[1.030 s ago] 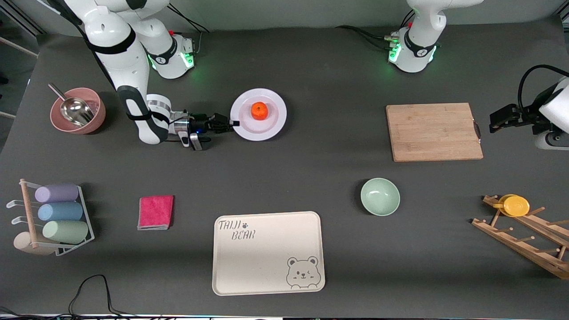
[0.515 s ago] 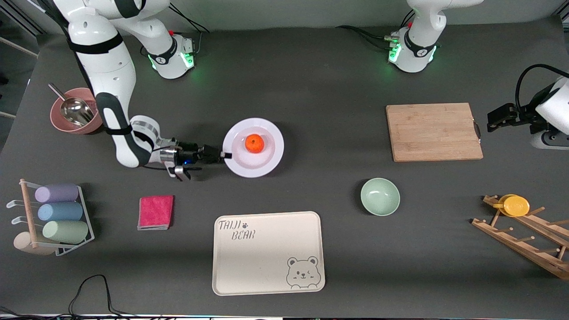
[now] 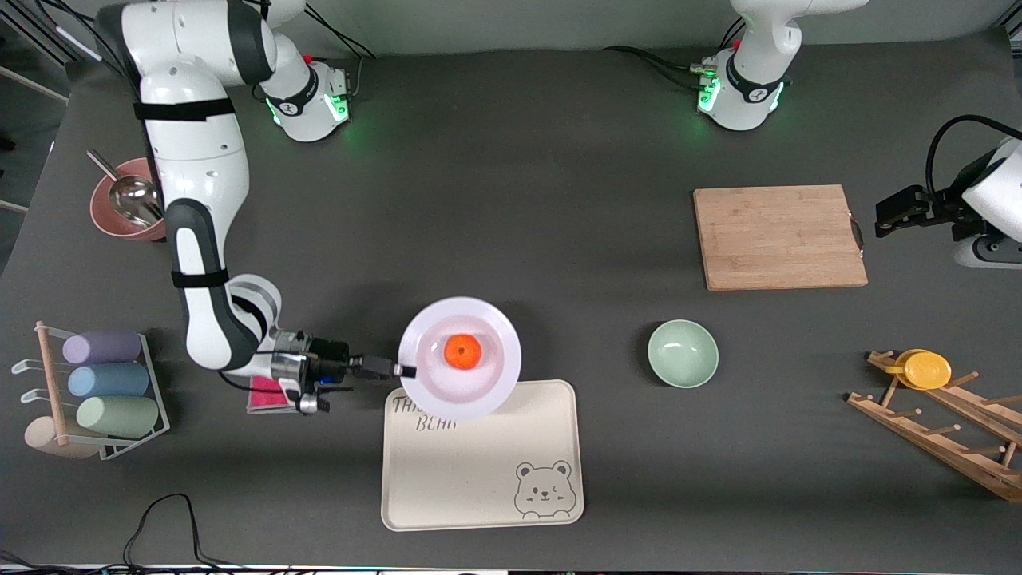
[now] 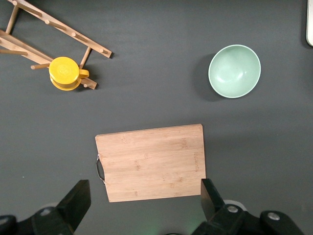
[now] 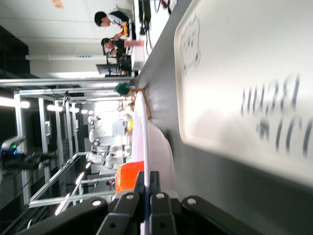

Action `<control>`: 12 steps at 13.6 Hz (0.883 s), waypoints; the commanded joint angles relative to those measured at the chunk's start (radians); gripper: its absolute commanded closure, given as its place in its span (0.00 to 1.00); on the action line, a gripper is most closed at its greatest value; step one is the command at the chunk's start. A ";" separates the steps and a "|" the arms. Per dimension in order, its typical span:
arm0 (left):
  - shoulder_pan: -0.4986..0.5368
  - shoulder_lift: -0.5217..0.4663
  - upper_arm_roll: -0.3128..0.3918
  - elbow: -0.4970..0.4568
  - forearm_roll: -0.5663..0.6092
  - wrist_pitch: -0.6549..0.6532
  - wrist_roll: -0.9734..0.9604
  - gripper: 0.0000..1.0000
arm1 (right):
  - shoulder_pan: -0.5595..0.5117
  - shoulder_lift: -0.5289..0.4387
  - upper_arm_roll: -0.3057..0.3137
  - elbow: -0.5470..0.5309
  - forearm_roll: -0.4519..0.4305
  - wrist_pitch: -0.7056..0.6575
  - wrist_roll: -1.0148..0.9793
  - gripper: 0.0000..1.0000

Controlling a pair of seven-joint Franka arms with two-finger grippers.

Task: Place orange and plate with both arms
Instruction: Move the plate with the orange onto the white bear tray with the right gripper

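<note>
At the plate's [image 3: 460,358] centre sits the orange [image 3: 462,350], kept level, I judge, against rolling. Right gripper [image 3: 402,370] jaws pinch its nine-o'clock rim over the tray's [image 3: 479,471] upper edge. Left gripper [image 4: 142,205], jaws spread, waits over the cutting board [image 4: 152,161].

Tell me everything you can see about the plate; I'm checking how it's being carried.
The plate is round, shallow and white with a faint lavender tint, smooth and glossy, with a wide flat rim. The right gripper is shut on its rim edge at the side toward the right arm's end of the table, holding it about level in the air. It hangs over the cream bear tray, covering part of the tray's lettering. The orange sits at its middle. The right wrist view shows its thin rim edge-on.
</note>
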 commanded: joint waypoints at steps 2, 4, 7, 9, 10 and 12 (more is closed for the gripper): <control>-0.007 -0.011 0.008 0.008 -0.019 -0.015 0.006 0.00 | -0.034 0.222 0.000 0.341 0.081 0.041 0.114 1.00; -0.005 -0.011 0.008 0.008 -0.019 -0.015 0.006 0.00 | -0.041 0.294 0.005 0.433 0.125 0.079 0.111 1.00; -0.031 -0.009 0.023 0.008 -0.023 -0.013 0.008 0.00 | -0.064 0.371 0.009 0.554 0.138 0.139 0.112 1.00; -0.053 -0.009 0.049 0.008 -0.023 -0.012 0.008 0.00 | -0.067 0.394 0.011 0.570 0.139 0.159 0.096 1.00; -0.050 -0.011 0.051 0.008 -0.023 -0.012 0.008 0.00 | -0.068 0.397 0.015 0.570 0.139 0.162 0.091 1.00; -0.044 -0.011 0.049 0.008 -0.024 -0.012 0.008 0.00 | -0.082 0.413 0.046 0.571 0.144 0.184 0.045 1.00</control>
